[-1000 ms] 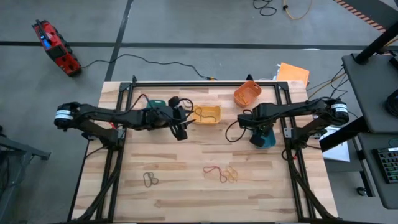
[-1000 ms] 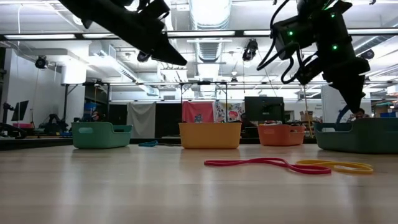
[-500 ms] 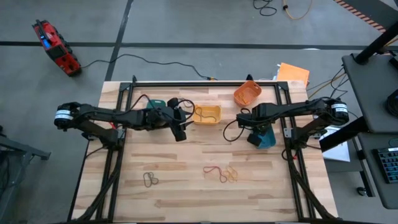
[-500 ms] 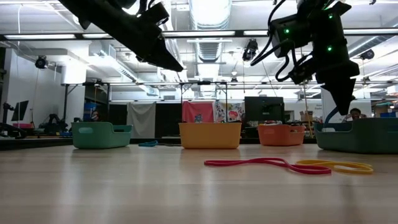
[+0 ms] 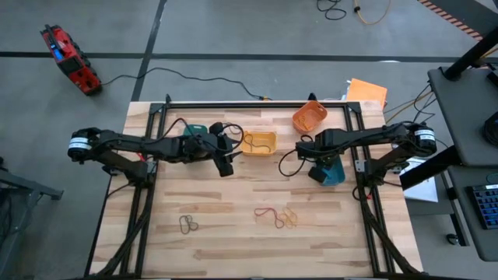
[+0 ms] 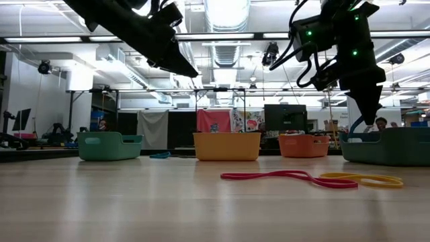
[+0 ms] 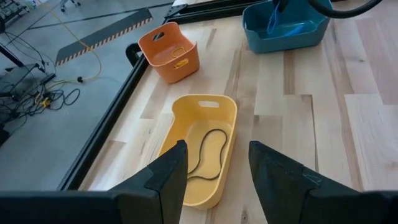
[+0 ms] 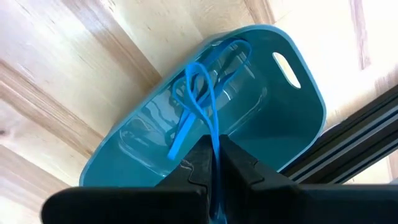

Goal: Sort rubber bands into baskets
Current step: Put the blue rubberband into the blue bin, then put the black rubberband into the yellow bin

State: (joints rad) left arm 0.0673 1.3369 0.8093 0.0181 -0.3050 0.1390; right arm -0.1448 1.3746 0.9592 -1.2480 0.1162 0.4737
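Now the right hand has carried the blue band over the blue basket.

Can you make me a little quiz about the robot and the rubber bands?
1. True or false: the right gripper is shut on a thin blue rubber band hanging over the blue plastic basket.
2. Which basket has a dark rubber band loop lying inside? A. the orange plastic basket B. the yellow plastic basket C. the blue basket
3. Fill in: the left gripper, above the yellow basket, has its fingers ____ and holds nothing.

Key: 1 true. 2 B. 3 open.
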